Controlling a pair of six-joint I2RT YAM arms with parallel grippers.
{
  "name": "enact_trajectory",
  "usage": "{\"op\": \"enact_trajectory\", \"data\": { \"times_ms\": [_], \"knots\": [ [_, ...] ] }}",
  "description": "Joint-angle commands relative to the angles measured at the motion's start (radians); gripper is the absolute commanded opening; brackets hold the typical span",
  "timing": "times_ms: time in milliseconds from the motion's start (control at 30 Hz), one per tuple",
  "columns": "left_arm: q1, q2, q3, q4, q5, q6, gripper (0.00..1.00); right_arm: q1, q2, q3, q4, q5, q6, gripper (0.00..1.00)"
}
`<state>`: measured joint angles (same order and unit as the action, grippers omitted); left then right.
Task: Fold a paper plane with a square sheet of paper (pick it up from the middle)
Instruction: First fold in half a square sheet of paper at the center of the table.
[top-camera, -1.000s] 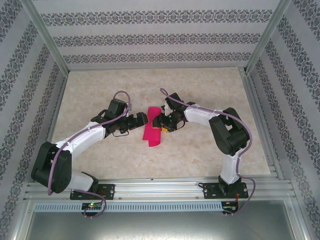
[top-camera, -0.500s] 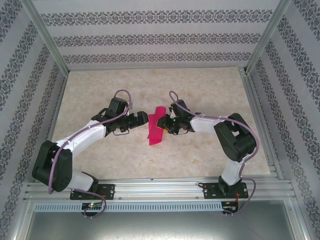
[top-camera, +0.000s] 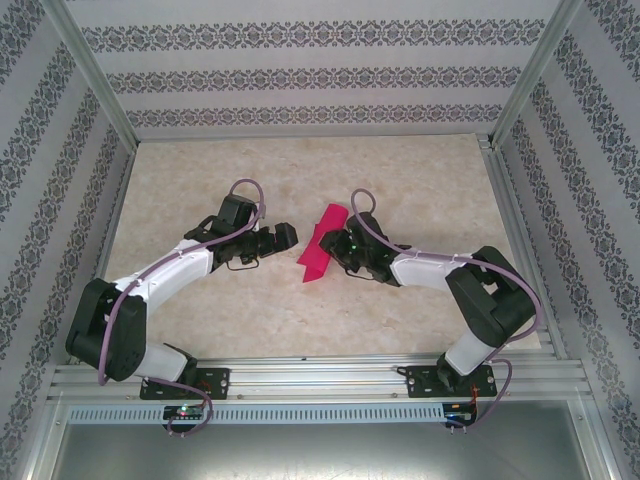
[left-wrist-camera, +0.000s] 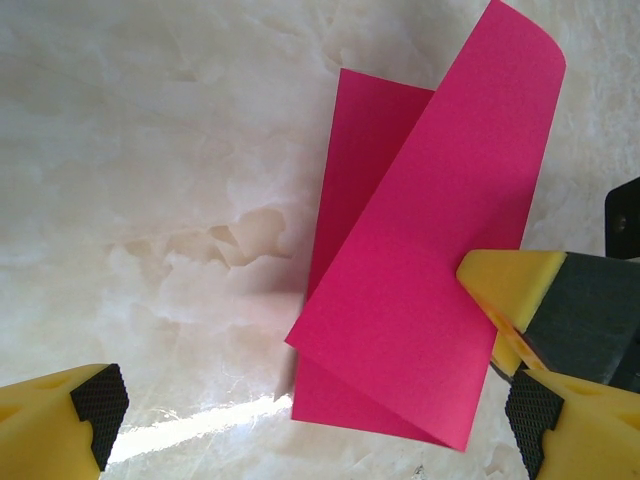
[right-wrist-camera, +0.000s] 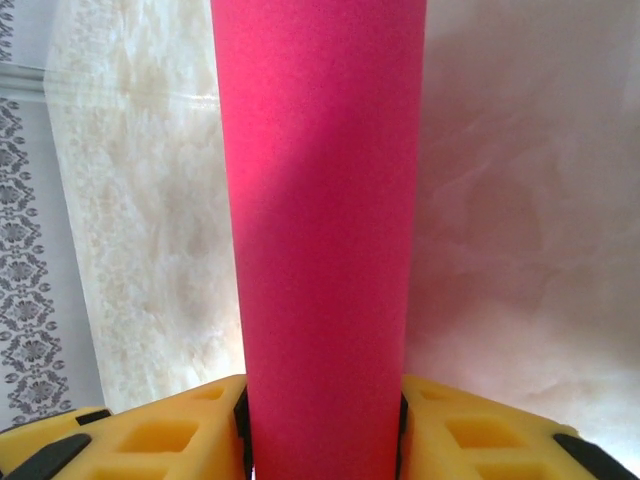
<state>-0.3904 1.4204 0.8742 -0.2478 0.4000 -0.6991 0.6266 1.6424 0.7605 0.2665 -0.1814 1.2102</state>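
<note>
Right end effector (top-camera: 338, 247) pinching curled square sheet of paper (top-camera: 321, 246); left end effector (top-camera: 281, 238), beside sheet, released; risk: flaps skewed, crooked crease

Lab rig: aluminium frame (top-camera: 320, 378), patterned walls (top-camera: 300, 75)

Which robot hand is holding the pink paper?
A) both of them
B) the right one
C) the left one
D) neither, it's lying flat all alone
B: the pink paper sticks up from between the closed jaws of the right gripper, while the left gripper stands wide open beside the paper and does not grip it.
</note>
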Motion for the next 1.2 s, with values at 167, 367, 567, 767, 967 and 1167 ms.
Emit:
{"op": "enact_trajectory", "data": {
  "times_ms": [167,367,567,767,967,1167],
  "knots": [
    [0.003,0.001,0.024,-0.028,0.001,0.026,1.0,0.002,0.046,0.119,-0.29,-0.095,-0.122,0.56],
    [0.002,0.002,0.018,-0.023,0.008,0.024,1.0,-0.037,0.039,0.189,-0.492,-0.145,-0.253,0.64],
    [0.004,0.007,0.025,-0.018,0.025,0.025,1.0,-0.069,0.048,0.214,-0.551,-0.163,-0.302,0.65],
    [0.004,0.023,0.034,-0.002,0.057,0.023,0.99,-0.06,0.12,0.294,-0.669,-0.16,-0.377,0.63],
    [0.002,0.037,0.042,-0.002,0.07,0.025,0.99,-0.047,0.156,0.331,-0.736,-0.157,-0.433,0.65],
    [0.002,0.06,0.049,0.008,0.085,0.022,0.99,-0.046,0.169,0.339,-0.742,-0.146,-0.434,0.64]
  ]
}}
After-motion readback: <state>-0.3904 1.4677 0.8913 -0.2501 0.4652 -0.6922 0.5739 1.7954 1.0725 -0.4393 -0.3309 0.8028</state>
